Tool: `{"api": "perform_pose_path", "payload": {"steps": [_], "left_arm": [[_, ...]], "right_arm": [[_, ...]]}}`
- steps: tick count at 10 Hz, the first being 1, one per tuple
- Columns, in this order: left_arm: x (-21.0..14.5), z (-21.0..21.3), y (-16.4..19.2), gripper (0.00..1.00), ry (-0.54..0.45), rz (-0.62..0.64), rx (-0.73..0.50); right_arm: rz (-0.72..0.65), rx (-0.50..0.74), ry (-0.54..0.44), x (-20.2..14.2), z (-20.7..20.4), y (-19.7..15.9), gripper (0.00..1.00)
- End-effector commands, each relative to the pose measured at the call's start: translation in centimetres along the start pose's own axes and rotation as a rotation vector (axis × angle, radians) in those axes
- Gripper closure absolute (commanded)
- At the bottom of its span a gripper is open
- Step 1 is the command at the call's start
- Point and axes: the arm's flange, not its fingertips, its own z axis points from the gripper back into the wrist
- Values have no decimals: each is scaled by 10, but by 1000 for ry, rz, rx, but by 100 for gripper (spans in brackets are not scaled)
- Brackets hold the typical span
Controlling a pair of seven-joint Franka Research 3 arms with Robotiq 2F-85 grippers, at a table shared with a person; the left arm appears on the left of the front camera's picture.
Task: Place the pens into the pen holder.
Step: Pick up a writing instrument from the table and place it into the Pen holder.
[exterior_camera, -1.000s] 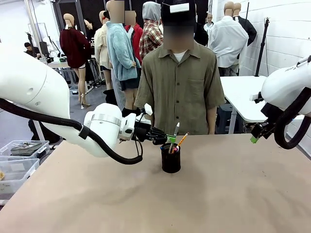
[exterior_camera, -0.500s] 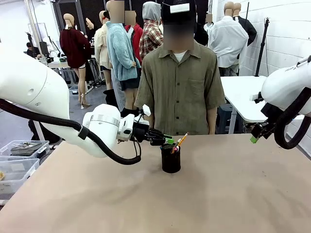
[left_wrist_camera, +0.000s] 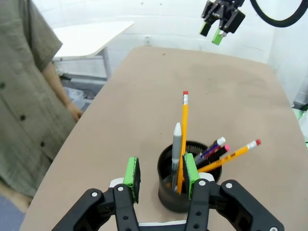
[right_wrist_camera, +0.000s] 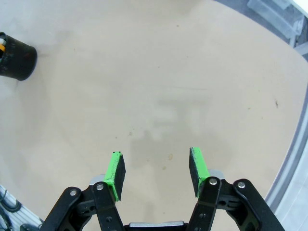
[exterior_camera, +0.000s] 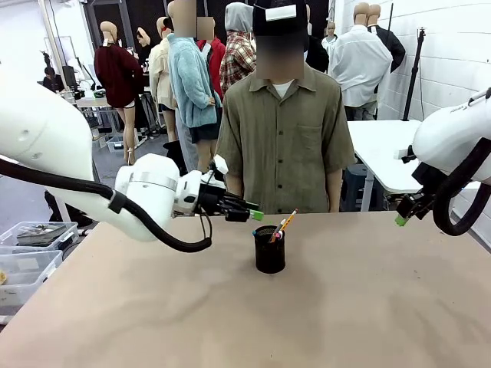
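Observation:
The black mesh pen holder (exterior_camera: 269, 251) stands upright near the table's far middle. An orange-yellow pencil (left_wrist_camera: 184, 126) and a silver-grey pen (left_wrist_camera: 176, 146) stand in the pen holder (left_wrist_camera: 168, 196), among a few other pens. My left gripper (exterior_camera: 254, 215) hovers just left of and above the holder's rim, open, with nothing between its green pads (left_wrist_camera: 131, 172). My right gripper (exterior_camera: 400, 218) hangs open over the table's far right edge, empty. From the right wrist, the holder (right_wrist_camera: 17, 61) sits far off from that gripper (right_wrist_camera: 155, 174).
A person in an olive shirt (exterior_camera: 285, 138) stands at the far side, just behind the holder. Clear plastic bins (exterior_camera: 31, 257) sit off the table's left edge. A white table (exterior_camera: 380, 149) stands behind on the right.
My left gripper opened and let the silver-grey pen drop into the holder, then drew back to the left and slightly up. The right arm has not moved.

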Motion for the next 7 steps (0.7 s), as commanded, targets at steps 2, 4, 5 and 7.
{"api": "perform_pose_path", "payload": {"steps": [2,4,5,7], "left_arm": [[29,75,-20,51,175,41,83],[35,106,-27,51,400,158,163],[29,114,-29,51,593,236,202],[17,127,-31,19,770,353,272]], "right_arm": [[18,-20,0,-4,-2,0,32],[18,-20,0,-4,-2,0,32],[18,-20,0,-4,-2,0,32],[18,-20,0,-4,-2,0,32]]}}
